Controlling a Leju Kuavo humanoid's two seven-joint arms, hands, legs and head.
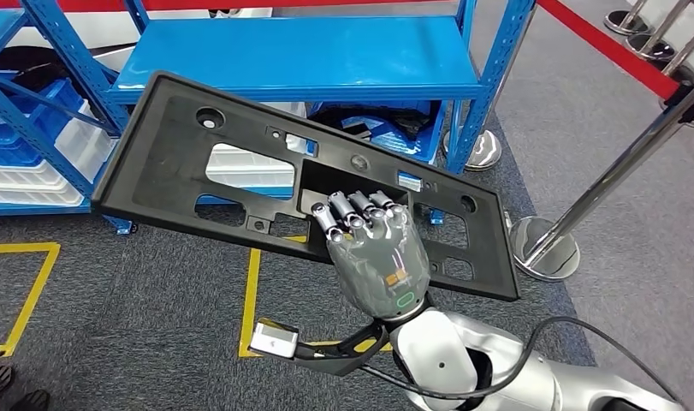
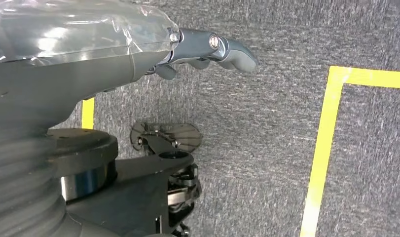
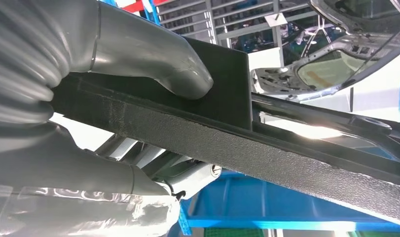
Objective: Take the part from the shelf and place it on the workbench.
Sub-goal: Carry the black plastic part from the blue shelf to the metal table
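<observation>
the left hand [image 2: 207, 49] is hanging low beside the body over the grey carpet [image 2: 267, 148] with its yellow floor tape [image 2: 322, 148], its thumb and fingers loosely extended and holding nothing, probably kept down so it stays clear of the load. further right, the long black plastic panel [image 1: 180, 154], the part to be moved, is sitting in the air in front of the blue shelf [image 1: 300, 56], tilted so its left end is riding higher and nearer the shelf frame while its right end is dipping toward the floor. the right hand [image 1: 373, 244] is gripping it at the rim of a central cutout, fingers hooked over the top face and the thumb [image 3: 153, 59] pressing the other side in the right wrist view, a one-handed hold close to the middle that likely keeps the long piece from swinging. the panel's left corner is lying near the shelf upright [image 1: 69, 60], so backing away looks tight there. on the right a chrome stanchion [image 1: 583, 197] with a red belt [image 1: 608, 47] is standing just beyond the low end, narrowing a turn that way. no workbench is visible yet.
</observation>
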